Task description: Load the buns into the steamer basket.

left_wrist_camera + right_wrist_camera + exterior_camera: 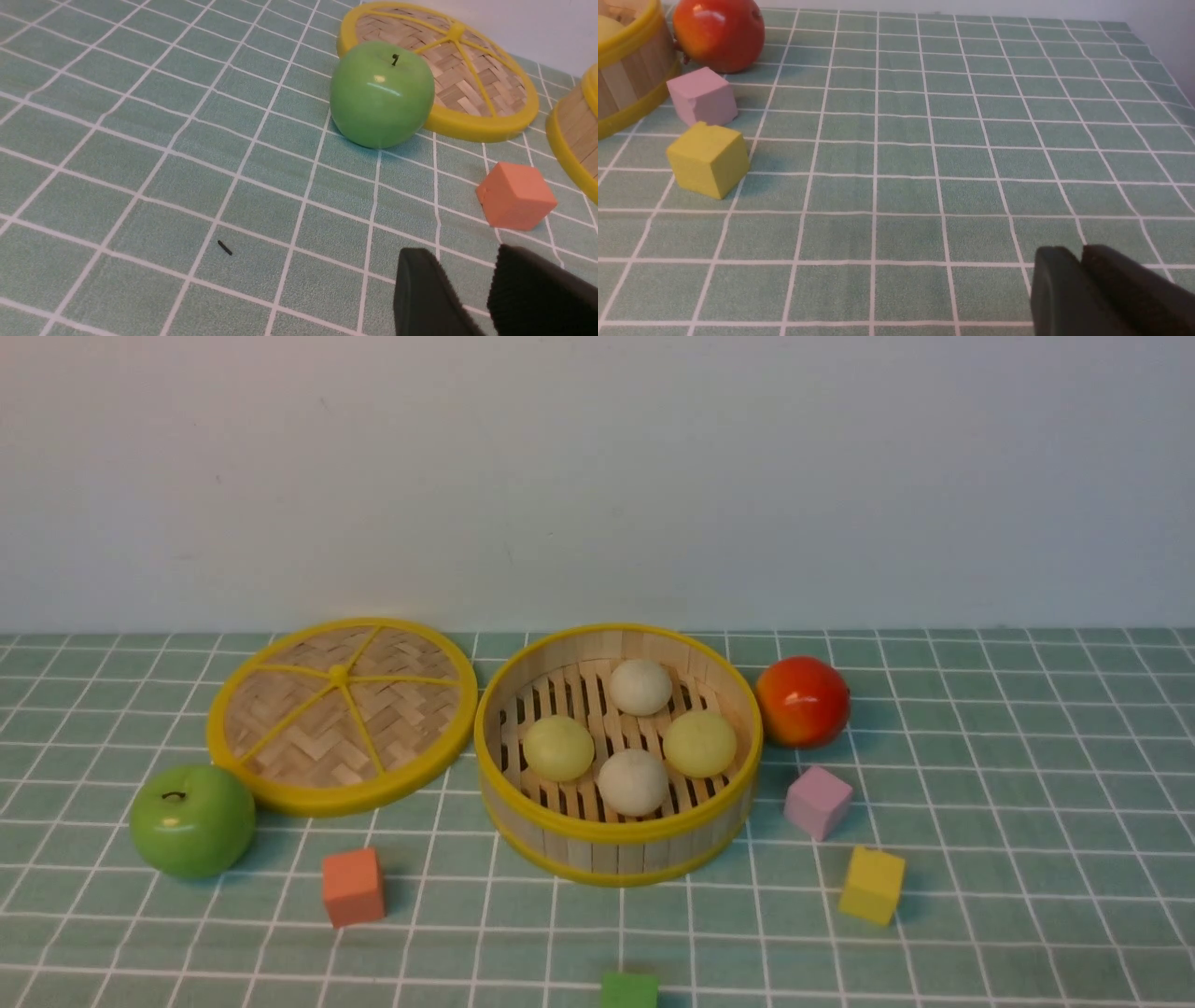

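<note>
All four buns (pixel 633 742) in basket (pixel 618 845), mid-table (pixel 1008 821): task looks finished. Left hand (pixel 472 289) apart, empty, near orange cube (pixel 516 196). Right hand (pixel 1080 275) nearly together, empty, over bare cloth. Next: none, or park arms. Basket upright, mouth up; round, no long axis; buns likewise.
</note>
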Available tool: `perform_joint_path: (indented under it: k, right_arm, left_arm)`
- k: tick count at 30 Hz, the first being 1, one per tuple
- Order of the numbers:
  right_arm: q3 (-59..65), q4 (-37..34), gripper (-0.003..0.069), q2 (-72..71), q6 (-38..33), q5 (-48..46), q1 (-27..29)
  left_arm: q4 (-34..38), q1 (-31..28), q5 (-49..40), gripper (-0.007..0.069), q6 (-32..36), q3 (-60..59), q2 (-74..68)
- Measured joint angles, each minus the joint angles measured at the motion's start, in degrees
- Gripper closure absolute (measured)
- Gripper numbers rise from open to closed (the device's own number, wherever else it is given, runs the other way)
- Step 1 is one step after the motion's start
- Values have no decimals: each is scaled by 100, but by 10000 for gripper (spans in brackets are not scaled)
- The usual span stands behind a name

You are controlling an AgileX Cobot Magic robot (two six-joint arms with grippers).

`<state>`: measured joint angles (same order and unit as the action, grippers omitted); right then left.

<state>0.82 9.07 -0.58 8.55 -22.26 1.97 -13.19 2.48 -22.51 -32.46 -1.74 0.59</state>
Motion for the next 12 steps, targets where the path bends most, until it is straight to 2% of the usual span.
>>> perform_joint_path:
  k: [12]
  right_arm:
    - [0,0,544,0,0,0,0]
  left_arm:
    - [0,0,0,386,0,0,0]
